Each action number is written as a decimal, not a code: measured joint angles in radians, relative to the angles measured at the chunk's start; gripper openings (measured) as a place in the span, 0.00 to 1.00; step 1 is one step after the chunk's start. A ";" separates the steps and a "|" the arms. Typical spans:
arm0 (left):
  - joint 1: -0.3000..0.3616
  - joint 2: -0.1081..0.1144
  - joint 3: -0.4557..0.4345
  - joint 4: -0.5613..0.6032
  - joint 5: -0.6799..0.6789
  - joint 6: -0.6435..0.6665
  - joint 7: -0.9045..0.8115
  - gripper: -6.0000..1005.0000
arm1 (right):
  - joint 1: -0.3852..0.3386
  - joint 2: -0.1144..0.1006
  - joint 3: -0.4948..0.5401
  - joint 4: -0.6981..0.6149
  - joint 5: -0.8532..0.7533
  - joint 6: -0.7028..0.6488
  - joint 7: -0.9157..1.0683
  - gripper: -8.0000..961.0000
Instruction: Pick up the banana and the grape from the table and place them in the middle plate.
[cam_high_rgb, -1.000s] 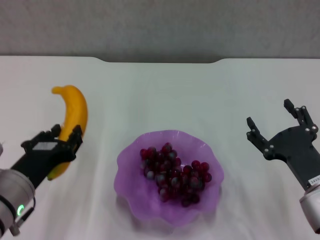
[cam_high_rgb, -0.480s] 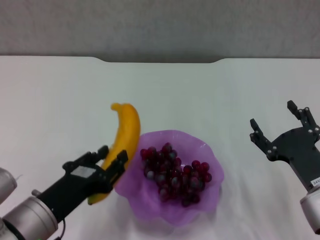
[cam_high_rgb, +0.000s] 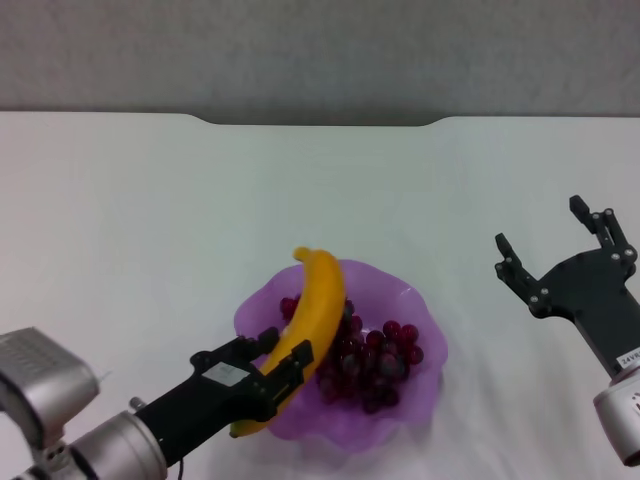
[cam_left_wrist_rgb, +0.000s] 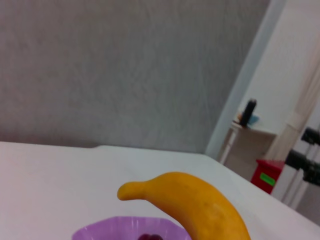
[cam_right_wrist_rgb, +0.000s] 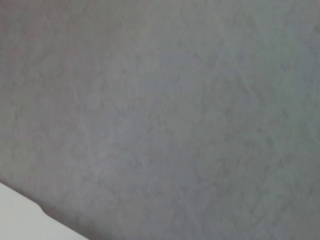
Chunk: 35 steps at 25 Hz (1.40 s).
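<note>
My left gripper (cam_high_rgb: 268, 372) is shut on the middle of the yellow-orange banana (cam_high_rgb: 312, 312) and holds it over the left part of the light-purple scalloped plate (cam_high_rgb: 395, 296). The dark red grape bunch (cam_high_rgb: 375, 356) lies inside the plate, partly hidden behind the banana. In the left wrist view the banana (cam_left_wrist_rgb: 200, 202) fills the near field above the plate's rim (cam_left_wrist_rgb: 100, 231). My right gripper (cam_high_rgb: 552, 244) is open and empty, held above the white table (cam_high_rgb: 150, 210) to the right of the plate.
The table's notched far edge (cam_high_rgb: 320, 122) meets a grey wall. The right wrist view shows mostly that wall. In the left wrist view, furniture and a red box (cam_left_wrist_rgb: 267, 176) stand beyond the table's right side.
My left gripper has carried the banana rightward from the table's left side to over the plate. The right gripper has barely moved.
</note>
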 joint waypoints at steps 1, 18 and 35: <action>-0.036 -0.002 0.000 0.034 0.003 0.002 -0.007 0.48 | 0.000 0.000 0.000 0.001 0.000 0.000 0.000 0.93; -0.095 -0.009 -0.014 0.083 -0.004 -0.007 -0.004 0.78 | 0.002 0.000 -0.005 0.007 0.000 0.000 0.000 0.93; -0.022 -0.015 -0.337 0.030 -0.102 0.020 0.255 0.91 | 0.002 0.000 0.001 0.008 0.000 -0.014 -0.002 0.93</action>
